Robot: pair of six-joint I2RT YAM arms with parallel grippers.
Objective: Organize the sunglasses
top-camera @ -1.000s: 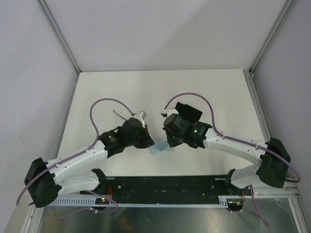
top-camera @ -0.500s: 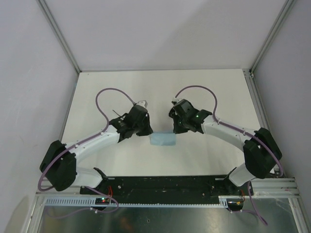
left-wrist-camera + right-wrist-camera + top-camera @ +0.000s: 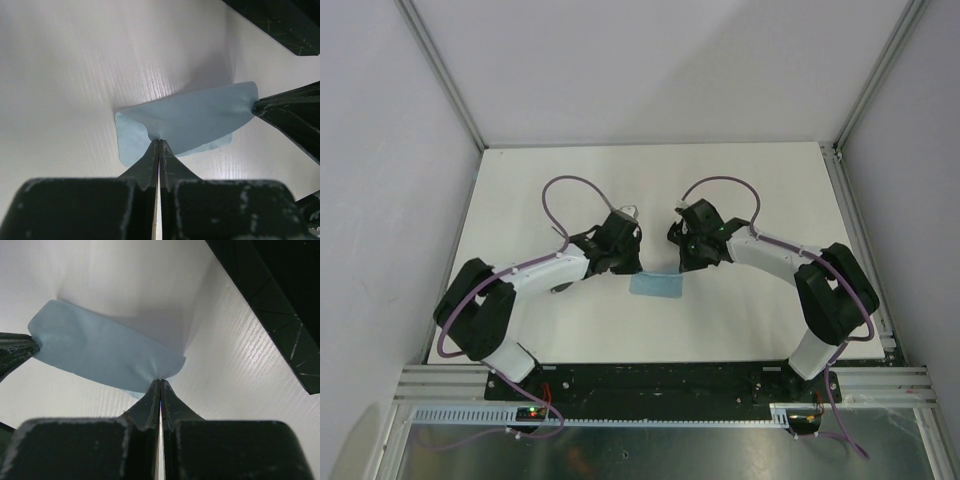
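A white table [image 3: 770, 190] sits inside grey walls and a metal frame, with both arms reaching inward over its middle. Between them lies a small light blue cloth [image 3: 656, 285], partly lifted off the surface. The left pincer [image 3: 159, 142] is squeezed fully together on one corner of the cloth, its two fingers meeting in a thin line with the fabric caught at their tips. The right pincer [image 3: 160, 382] is closed just as tightly on the opposite corner, so the cloth [image 3: 100, 352] hangs in a shallow curve between the two, one edge resting on the table. In each wrist view the other arm's dark fingers show at the far corner of the fabric. A black box [image 3: 280, 300] lies on the table near the cloth, at the upper right of the right wrist view. The sunglasses cannot be made out in any view; from above, the arms hide the table beneath them.
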